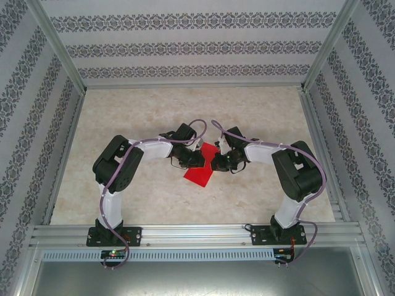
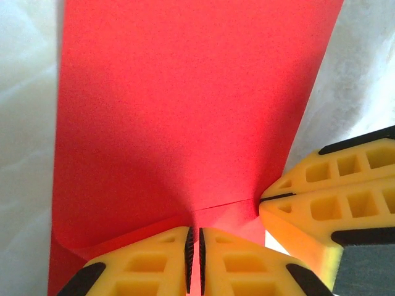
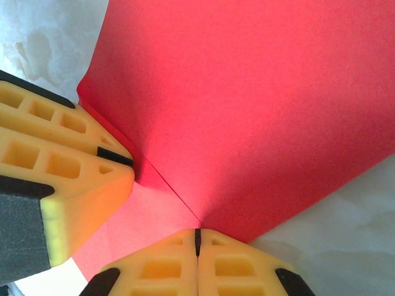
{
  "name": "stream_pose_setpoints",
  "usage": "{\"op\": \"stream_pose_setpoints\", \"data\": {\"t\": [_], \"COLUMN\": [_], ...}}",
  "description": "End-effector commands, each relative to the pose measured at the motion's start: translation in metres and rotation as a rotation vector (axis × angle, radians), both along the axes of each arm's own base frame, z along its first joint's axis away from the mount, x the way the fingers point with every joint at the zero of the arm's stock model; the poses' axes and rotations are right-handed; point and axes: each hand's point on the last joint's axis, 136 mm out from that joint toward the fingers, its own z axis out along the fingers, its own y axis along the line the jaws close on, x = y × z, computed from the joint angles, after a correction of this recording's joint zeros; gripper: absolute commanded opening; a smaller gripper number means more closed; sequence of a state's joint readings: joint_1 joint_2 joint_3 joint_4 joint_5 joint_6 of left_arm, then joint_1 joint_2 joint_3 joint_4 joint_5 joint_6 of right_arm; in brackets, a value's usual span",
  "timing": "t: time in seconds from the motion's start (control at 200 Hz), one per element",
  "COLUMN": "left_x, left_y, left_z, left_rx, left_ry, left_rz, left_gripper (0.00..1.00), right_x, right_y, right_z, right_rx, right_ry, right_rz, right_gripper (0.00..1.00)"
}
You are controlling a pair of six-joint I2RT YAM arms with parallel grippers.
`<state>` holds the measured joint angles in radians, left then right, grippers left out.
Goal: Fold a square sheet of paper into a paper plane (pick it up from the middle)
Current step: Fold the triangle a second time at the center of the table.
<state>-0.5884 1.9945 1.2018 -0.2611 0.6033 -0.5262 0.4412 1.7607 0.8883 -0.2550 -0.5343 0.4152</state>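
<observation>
Standing here I see the two arms bent in toward each other over the middle of the pale marbled desk (image 1: 154, 117); the left arm (image 1: 117, 166) and the right arm (image 1: 296, 172) meet nose to nose, and the square sheet of paper (image 1: 199, 169) sits between and just below their tips, a bright red patch reaching toward the near edge.

Up close from the left wrist, the left fingers (image 2: 154, 259) are pressed almost together, a thin slit between the black pads, and the red paper runs into that slit; they sit slightly parted over the sheet at its fold; a crease runs sideways from there to the other arm's yellow tip, just to the right.

From the right wrist, the right fingers (image 3: 160, 265) are closed tight, pads touching, with the point of a fold in the paper caught at their tips; a crease slants up and left from there, toward the left arm's yellow tip.

In both close views the sheet fans out away from the fingers, one flap doubled over another; the desk shows pale behind it.
</observation>
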Motion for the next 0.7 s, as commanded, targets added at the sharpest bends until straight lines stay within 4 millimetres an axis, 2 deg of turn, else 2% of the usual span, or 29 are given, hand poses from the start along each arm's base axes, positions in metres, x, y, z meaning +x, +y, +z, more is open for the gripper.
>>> {"op": "stream_pose_setpoints", "data": {"t": [0.0, 0.12, 0.255, 0.37, 0.53, 0.694], "left_x": [-0.012, -0.018, -0.024, -0.026, -0.029, -0.03], "left_y": [0.013, 0.014, 0.018, 0.019, 0.018, 0.018], "left_z": [-0.026, -0.031, -0.036, -0.04, -0.044, -0.044], "left_rx": [0.051, 0.051, 0.059, 0.058, 0.053, 0.05], "left_ry": [0.053, 0.074, 0.087, 0.093, 0.109, 0.11], "left_rz": [-0.013, -0.023, -0.029, -0.028, -0.031, -0.034], "left_gripper": [0.16, 0.16, 0.16, 0.16, 0.16, 0.16], "right_x": [-0.003, 0.002, 0.002, -0.011, -0.044, -0.054], "right_y": [-0.008, -0.004, 0.003, 0.017, 0.035, 0.04], "right_z": [0.003, 0.017, 0.035, 0.047, 0.04, 0.027], "right_rx": [-0.053, -0.015, 0.051, 0.157, 0.18, 0.17], "right_ry": [-0.01, -0.031, -0.047, -0.021, 0.045, 0.07], "right_rz": [-0.016, -0.031, -0.051, -0.065, -0.042, -0.04], "right_gripper": [0.09, 0.18, 0.18, 0.16, 0.11, 0.09]}}
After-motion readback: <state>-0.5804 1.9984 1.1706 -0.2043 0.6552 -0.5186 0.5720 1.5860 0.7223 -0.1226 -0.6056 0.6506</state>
